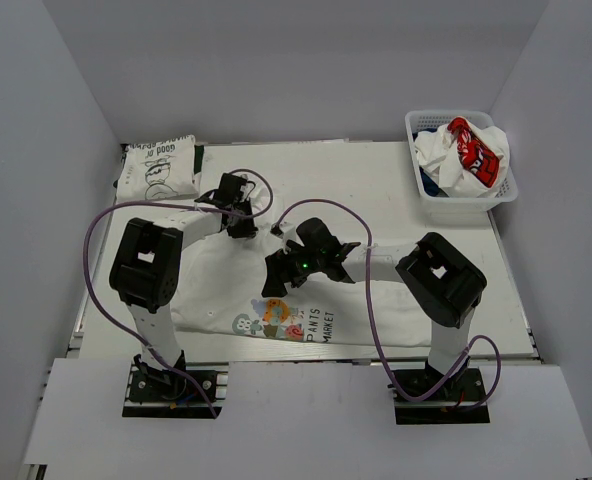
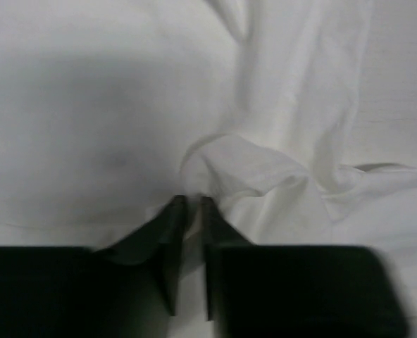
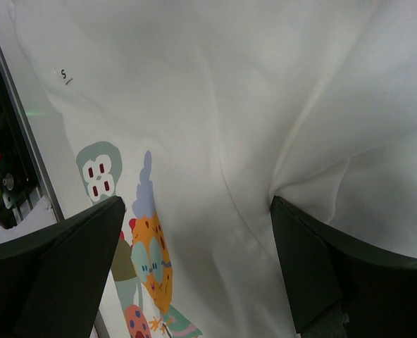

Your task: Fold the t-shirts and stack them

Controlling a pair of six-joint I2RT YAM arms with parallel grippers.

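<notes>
A white t-shirt with a colourful cartoon print (image 1: 276,318) lies spread on the table in front of the arms. My left gripper (image 1: 240,222) is at its far edge, shut on a pinched fold of the white cloth (image 2: 222,165). My right gripper (image 1: 279,275) hovers open over the shirt's middle, its fingers (image 3: 314,267) wide apart above the cloth, with the cartoon print (image 3: 148,260) just to the near side. A folded white t-shirt with a black line drawing (image 1: 158,166) lies at the far left. T-shirts, one with a red patch (image 1: 473,148), fill the basket.
A white lattice basket (image 1: 422,178) stands at the far right corner. A dark cloth edge (image 1: 198,160) shows beside the folded shirt. The table's near edge and metal frame (image 3: 11,162) show at the left of the right wrist view.
</notes>
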